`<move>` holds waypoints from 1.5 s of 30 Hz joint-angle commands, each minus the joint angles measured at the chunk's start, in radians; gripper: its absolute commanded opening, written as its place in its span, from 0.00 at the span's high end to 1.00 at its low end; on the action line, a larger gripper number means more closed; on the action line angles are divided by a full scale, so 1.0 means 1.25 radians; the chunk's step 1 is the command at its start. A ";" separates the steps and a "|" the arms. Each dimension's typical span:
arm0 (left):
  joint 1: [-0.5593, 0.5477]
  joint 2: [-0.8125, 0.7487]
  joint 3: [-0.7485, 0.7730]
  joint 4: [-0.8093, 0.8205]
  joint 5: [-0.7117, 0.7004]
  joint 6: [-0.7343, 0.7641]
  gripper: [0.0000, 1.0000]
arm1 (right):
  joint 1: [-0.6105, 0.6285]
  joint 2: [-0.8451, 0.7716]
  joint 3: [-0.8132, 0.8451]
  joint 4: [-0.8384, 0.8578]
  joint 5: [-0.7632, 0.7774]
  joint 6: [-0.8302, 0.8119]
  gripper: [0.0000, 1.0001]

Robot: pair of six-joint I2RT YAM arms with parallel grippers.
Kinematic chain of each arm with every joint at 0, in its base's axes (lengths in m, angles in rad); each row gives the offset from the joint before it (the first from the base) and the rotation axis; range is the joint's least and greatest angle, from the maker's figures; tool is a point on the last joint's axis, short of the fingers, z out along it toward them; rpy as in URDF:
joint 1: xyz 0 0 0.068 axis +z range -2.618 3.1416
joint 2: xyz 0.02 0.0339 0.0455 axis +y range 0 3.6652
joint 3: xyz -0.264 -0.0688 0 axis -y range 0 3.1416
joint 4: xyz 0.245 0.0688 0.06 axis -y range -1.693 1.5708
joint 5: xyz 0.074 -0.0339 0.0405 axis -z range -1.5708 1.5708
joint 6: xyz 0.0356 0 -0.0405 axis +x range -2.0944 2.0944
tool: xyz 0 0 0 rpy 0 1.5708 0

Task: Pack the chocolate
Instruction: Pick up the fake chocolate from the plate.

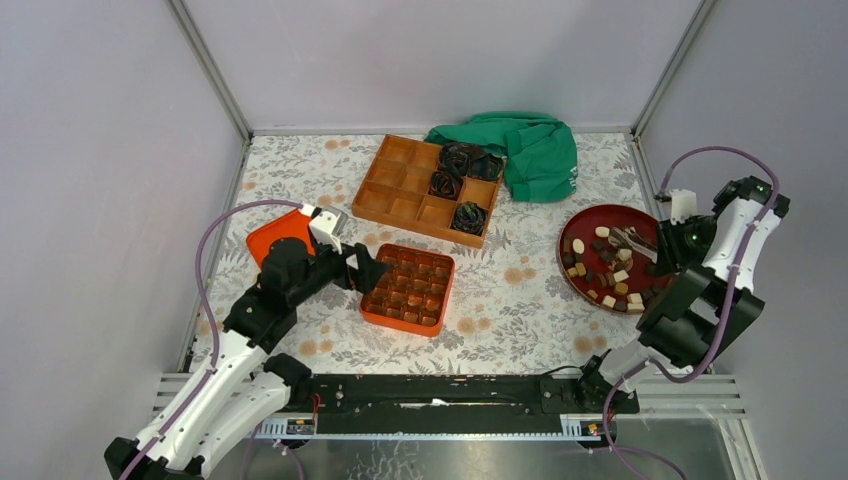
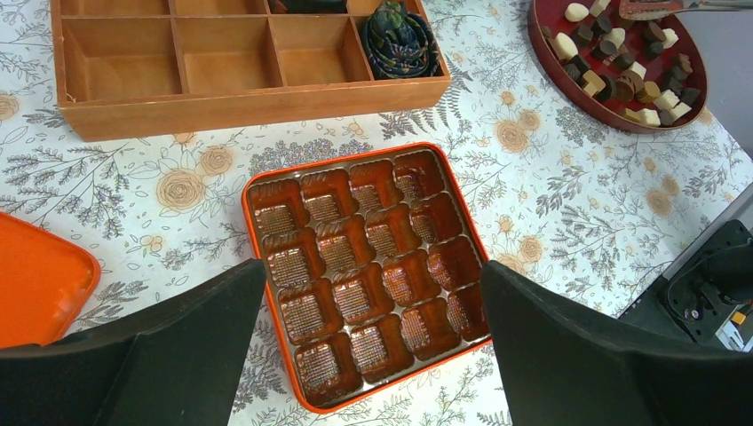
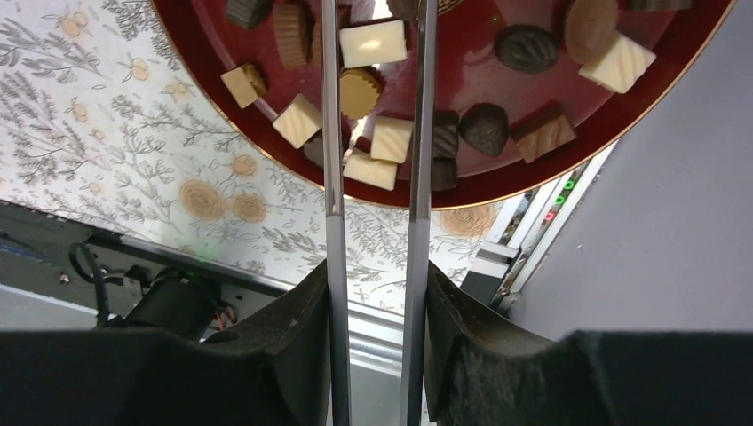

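Chocolate sits loose on a glossy dark red round plate, straight ahead of your right jaws and well off to the right of your left jaws.

Pieces are a mix. There are flat cream-white squares, tan squares, a round tan cup with a fluted edge and dark ribbed ovals and teardrops. They lie flat and scattered with no common heading. The dark ribbed oval has its long axis across the right wrist view, and the squares are turned every which way.

Right jaws are part closed on thin metal tongs. The two shiny blades run straight out from the jaws over the plate. Three white squares lie between the blades. The tips are cut off by the frame, so you can't tell if any is pinched.

Left jaws are spread wide with nothing in them, hanging over the near edge of the square orange tray. Its brown moulded insert is a grid of ribbed-floor pockets. The flat orange lid is just left of those jaws. Ahead of them is the wooden box with dividers, holding black crinkled rosettes. Beyond that is a crumpled green cloth. The counter has a floral print cover.
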 commanded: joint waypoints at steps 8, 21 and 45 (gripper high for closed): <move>0.004 0.012 0.001 0.045 0.010 0.003 0.01 | 0.020 0.082 0.073 0.051 0.001 -0.035 0.59; 0.004 0.018 0.000 0.044 0.001 0.007 0.01 | 0.088 0.115 0.074 0.103 0.100 -0.040 0.58; 0.006 0.029 0.001 0.044 0.000 0.009 0.01 | 0.173 0.166 0.105 0.114 0.162 -0.040 0.55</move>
